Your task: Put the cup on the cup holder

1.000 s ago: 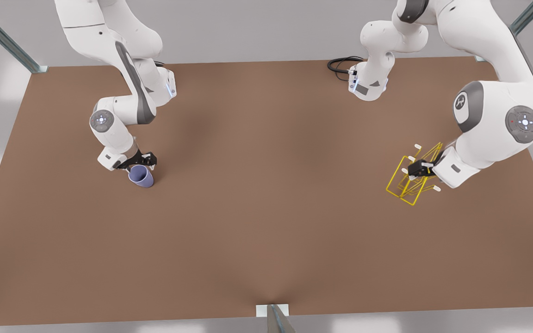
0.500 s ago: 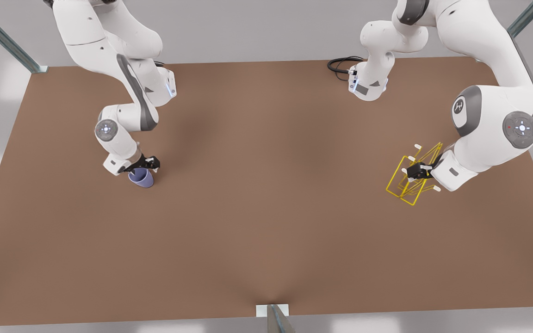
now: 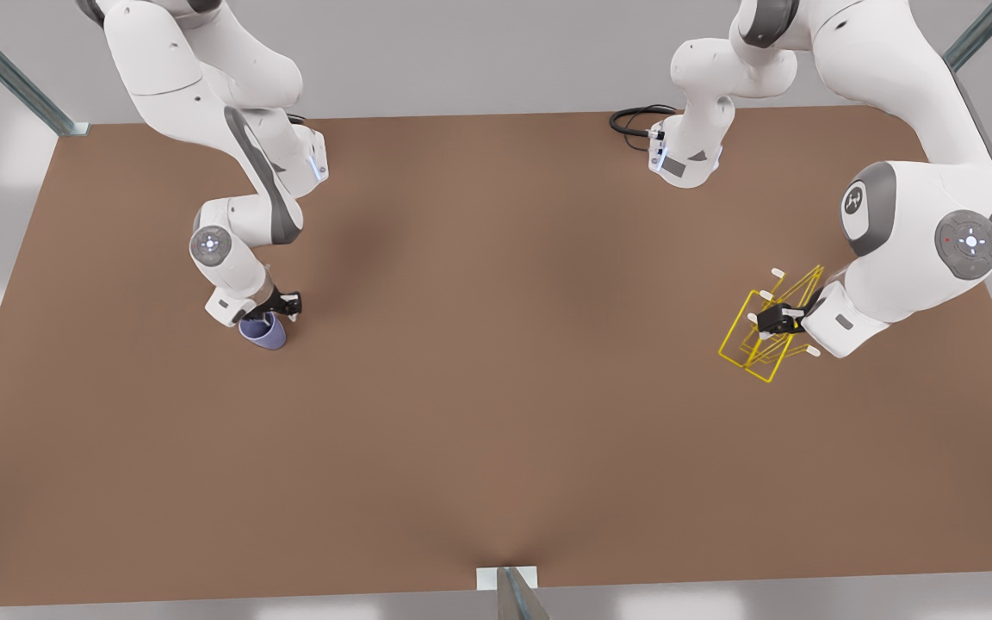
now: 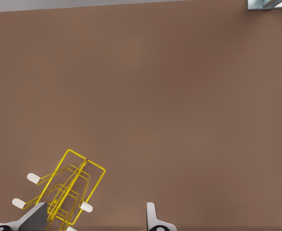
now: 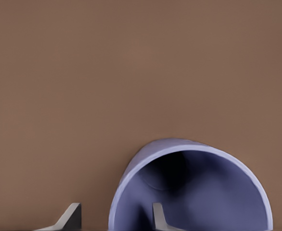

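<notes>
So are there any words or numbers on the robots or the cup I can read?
No words or numbers can be read.
A small round logo on the arm over the cup holder: too small to read.
The cup: plain, no writing.

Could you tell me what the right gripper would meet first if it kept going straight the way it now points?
Most likely the cup's wall: the right gripper is open, one finger inside the rim and one outside. Below that lies the table, though depth is unclear.
</notes>
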Robot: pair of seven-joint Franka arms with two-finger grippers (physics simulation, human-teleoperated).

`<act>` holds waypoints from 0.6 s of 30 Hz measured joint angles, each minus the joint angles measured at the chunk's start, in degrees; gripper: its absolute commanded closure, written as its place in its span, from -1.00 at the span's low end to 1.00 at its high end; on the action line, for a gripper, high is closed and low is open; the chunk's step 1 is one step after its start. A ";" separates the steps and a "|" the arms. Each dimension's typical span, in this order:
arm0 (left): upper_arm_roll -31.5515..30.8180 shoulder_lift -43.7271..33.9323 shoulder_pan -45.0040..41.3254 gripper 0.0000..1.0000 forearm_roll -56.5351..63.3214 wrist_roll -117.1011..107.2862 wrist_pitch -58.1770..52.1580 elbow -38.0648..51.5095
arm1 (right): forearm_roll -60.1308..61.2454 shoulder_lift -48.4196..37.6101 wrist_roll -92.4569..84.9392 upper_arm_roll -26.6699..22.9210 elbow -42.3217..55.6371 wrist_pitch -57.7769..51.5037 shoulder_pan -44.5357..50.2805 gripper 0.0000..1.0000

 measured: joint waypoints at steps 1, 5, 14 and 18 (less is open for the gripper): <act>0.00 0.00 0.00 -1.00 0.00 0.00 -0.01 0.00 | 0.00 -0.07 -0.04 0.04 -0.01 -0.04 0.04 0.56; 0.00 0.35 0.00 -1.00 0.00 0.00 -0.06 -0.01 | 0.09 -0.18 -0.38 0.20 -0.01 -0.16 0.05 0.57; 0.00 0.36 0.00 -1.00 -0.01 0.00 -0.35 0.07 | 0.47 -3.21 -1.48 3.17 2.60 -1.80 -1.14 0.57; 0.06 0.39 0.00 -1.00 0.11 -0.03 -0.36 0.08 | 1.47 -1.52 -1.78 6.29 9.20 -2.86 0.88 0.57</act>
